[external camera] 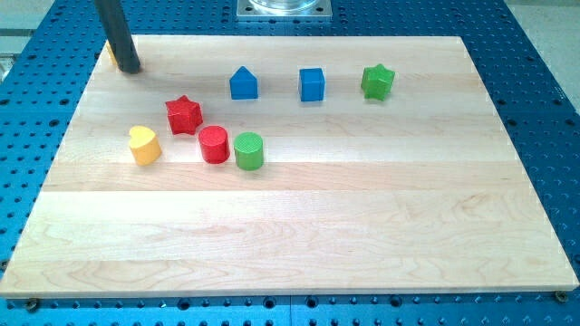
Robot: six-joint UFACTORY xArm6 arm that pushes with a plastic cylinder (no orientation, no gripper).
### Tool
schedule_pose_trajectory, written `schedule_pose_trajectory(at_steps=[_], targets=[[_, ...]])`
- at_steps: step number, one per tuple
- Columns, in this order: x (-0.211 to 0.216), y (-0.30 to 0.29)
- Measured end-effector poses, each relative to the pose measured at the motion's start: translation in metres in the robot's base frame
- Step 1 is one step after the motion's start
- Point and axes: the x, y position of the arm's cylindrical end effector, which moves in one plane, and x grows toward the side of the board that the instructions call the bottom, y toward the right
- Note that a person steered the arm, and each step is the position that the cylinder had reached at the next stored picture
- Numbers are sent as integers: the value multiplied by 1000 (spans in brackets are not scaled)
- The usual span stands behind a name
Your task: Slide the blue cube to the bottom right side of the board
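Note:
The blue cube point(312, 84) sits on the wooden board point(299, 226) in the upper middle, between a blue house-shaped block point(243, 83) on its left and a green star point(377, 81) on its right. My tip point(130, 67) rests at the board's top left corner, far to the left of the blue cube. A sliver of a yellow-orange block point(111, 52) shows just behind the rod, mostly hidden by it.
A red star point(183, 114), a yellow heart point(144, 145), a red cylinder point(214, 144) and a green cylinder point(248, 150) cluster at the left middle. A blue perforated table point(544, 109) surrounds the board. A metal mount point(283, 9) sits at the view's top.

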Motion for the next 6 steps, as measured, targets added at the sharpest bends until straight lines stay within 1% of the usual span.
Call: schedule_pose_trajectory(at_steps=[2, 4, 5, 6], targets=[[93, -7], [100, -7], [119, -2], [135, 80]])
